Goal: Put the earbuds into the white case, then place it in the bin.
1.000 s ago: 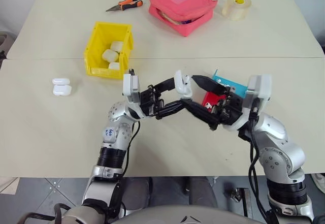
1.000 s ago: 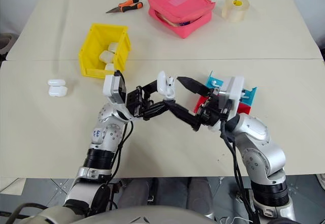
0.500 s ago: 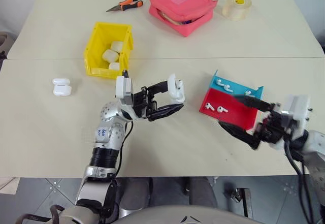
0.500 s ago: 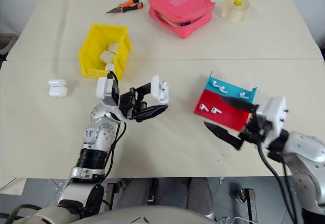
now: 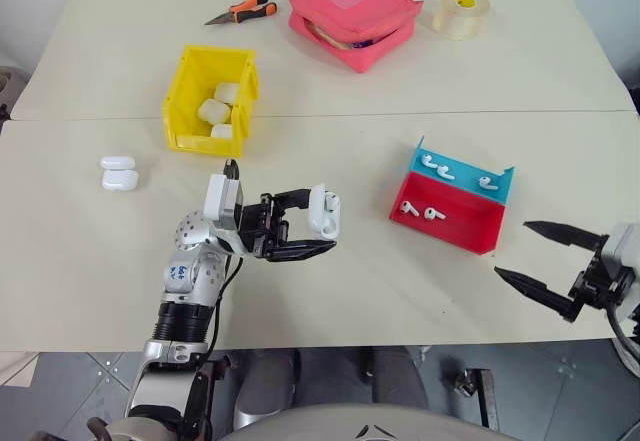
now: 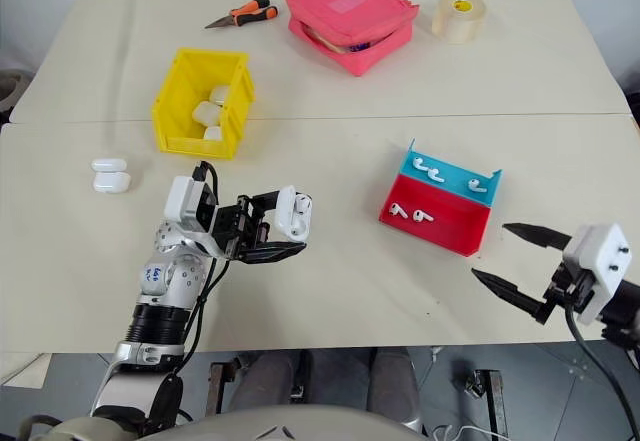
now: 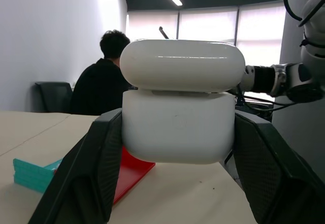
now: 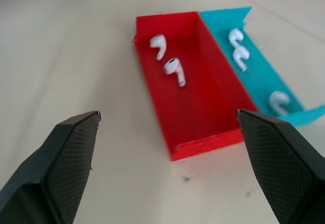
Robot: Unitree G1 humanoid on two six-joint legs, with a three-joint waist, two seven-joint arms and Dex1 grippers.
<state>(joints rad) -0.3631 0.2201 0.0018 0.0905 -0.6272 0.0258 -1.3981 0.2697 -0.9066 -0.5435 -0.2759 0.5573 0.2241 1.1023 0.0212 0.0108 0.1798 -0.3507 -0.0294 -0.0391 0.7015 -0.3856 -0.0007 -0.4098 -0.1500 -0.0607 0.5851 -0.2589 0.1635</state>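
A: Your left gripper (image 5: 318, 229) is clenched on the white case (image 5: 323, 212), lid up, above bare table (image 5: 120, 271); the bin (image 5: 212, 98) is near.

B: Right gripper (image 6: 518, 259), fingers spread and empty, has swung off the case to the table's right edge, beside the red-and-blue tray (image 6: 437, 208) with earbuds (image 6: 409, 213).

bare table (image 5: 330, 331) between pincers, tray (image 5: 455, 204) beside right pincer (image 5: 545, 255)

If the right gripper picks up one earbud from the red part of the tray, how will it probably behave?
The earbud is tiny, so it is probably very light and may flick away when nudged. Its glossy rounded shell looks slippery for the wide black fingertips of the right gripper. Lying loose on the tray floor, it may slide toward the wall rather than lift cleanly.
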